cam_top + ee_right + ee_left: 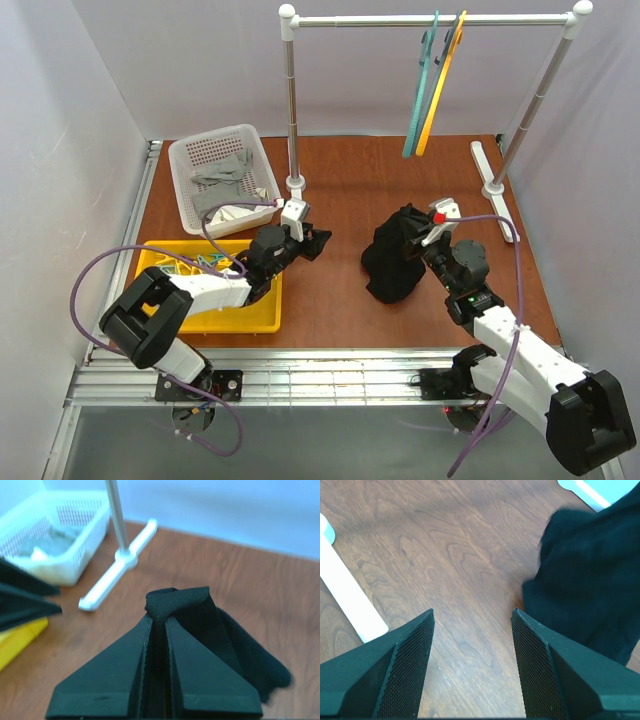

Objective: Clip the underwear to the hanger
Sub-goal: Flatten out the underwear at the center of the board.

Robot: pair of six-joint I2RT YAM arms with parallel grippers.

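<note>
Underwear [395, 262] is sitting just right of centre in the top view, one small black garment bunched into a mound on the wooden table [340, 190]. The right gripper [425, 235] is pinching its upper edge: in the right wrist view the two fingers [190, 675] are pressing nearly together with a fold of black cloth poking out past their tips, and the rest is drooping away to the right of the frame. The left gripper [318, 243] is hovering left of centre, pointing towards the garment with its jaws standing well apart and nothing between them. In the left wrist view only bare wood is showing between its two mesh-faced fingers [412, 665], with the black cloth just beside the right-hand one. Up at the top right, the hanger [420, 100] is hanging teal from the white rail [430, 18], well apart from the underwear. One yellow hanger [440, 95] is dangling right beside it. They are hanging edge-on, so I cannot tell whether a third is tucked between them. One white basket [190, 160] is standing at upper left with grey cloths [225, 180] inside. One yellow tray [250, 320] is lying below it, under the left arm, holding a few small coloured bits too small to tell.
</note>
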